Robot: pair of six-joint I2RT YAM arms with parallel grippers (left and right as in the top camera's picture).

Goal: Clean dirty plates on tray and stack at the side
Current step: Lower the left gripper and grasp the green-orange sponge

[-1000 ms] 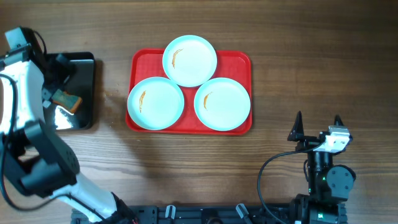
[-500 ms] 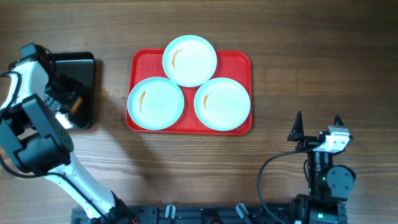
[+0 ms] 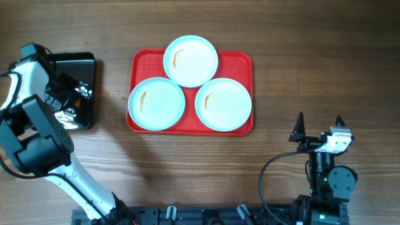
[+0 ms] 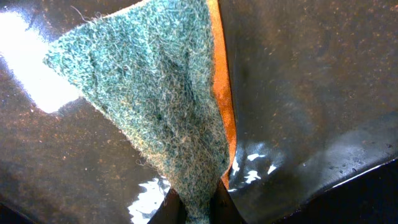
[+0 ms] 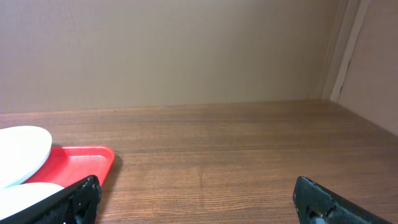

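a: what does the left gripper point(image 4: 198, 210) have?
b: its jaws are pressed together on the corner of a sponge point(image 4: 161, 106) nearest it. the green scouring face is toward the wrist camera, with orange foam behind. the black pan point(image 4: 305, 87) lies right under the gripper, wet and shiny.
a: and the right gripper point(image 3: 319, 122)?
b: spread wide, holding nothing, parked near its own base and well apart from everything.
a: where are the plates?
b: all three are on the red tray point(image 3: 242, 62), well off to the side of the left gripper, toward the right arm. the nearest plate point(image 3: 156, 103) sits at the tray corner closest to the left gripper. the back plate point(image 3: 190, 60) overhangs the far rim. the third plate point(image 3: 224, 104) is farthest from it and nearest the right gripper.
a: any cleaned?
b: no. each shows an orange-brown smear, and nothing is stacked beside the tray.
a: so how far along?
b: i'd say the very start: the sponge is gripped and that is all. wiping three plates and stacking them is all left to do.
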